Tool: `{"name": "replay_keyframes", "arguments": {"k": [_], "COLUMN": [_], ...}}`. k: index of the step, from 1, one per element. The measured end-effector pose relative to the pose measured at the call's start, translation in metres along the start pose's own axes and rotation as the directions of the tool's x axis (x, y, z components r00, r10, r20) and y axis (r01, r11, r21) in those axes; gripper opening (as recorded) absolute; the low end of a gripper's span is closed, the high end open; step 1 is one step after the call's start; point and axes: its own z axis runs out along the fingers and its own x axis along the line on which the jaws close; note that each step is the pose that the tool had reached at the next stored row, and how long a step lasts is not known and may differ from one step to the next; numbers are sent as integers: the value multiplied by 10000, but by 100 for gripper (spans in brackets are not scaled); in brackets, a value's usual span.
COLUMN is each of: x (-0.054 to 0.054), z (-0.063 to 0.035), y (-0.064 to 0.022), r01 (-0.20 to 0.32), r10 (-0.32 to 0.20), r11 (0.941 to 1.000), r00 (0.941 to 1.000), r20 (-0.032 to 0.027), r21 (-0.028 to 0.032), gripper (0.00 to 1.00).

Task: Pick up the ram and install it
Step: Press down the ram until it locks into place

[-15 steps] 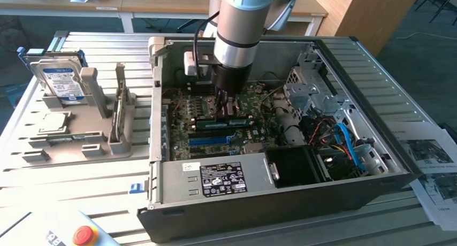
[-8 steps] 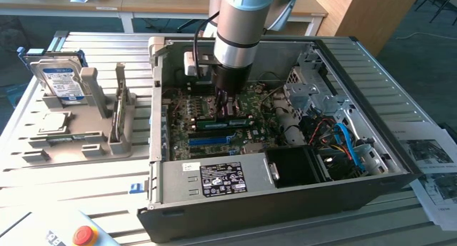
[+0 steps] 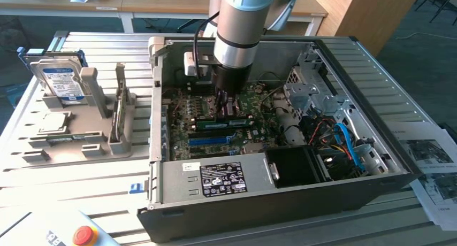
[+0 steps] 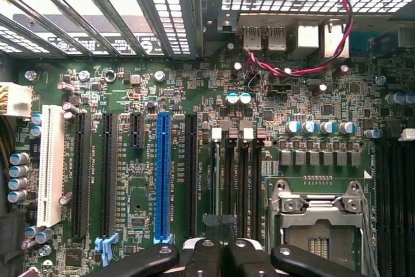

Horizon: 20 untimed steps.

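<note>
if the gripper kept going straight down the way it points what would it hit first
Most likely the motherboard inside the open computer case, around its memory slots. The gripper points down, shut, just above them; exact depth is unclear.

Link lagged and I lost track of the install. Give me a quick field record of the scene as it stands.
arm: reaching down into the open computer case
gripper: shut, low over the motherboard
ram: green stick directly under the gripper, lying along the board; not gripped; cannot tell if it is seated
memory slots: dark, just ahead of the gripper in the wrist view
blue slot: empty
hard drive: upright in a holder outside the case, exterior view's left
</note>
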Motion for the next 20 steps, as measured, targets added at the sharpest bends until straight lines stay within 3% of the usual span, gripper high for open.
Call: {"name": "replay_keyframes", "arguments": {"k": [20], "x": [-1], "z": [13], "y": [-1], "r01": [0], "r10": [0], "r11": [10000], "r00": [10000], "r20": [4], "r21": [2], "gripper": [10]}}
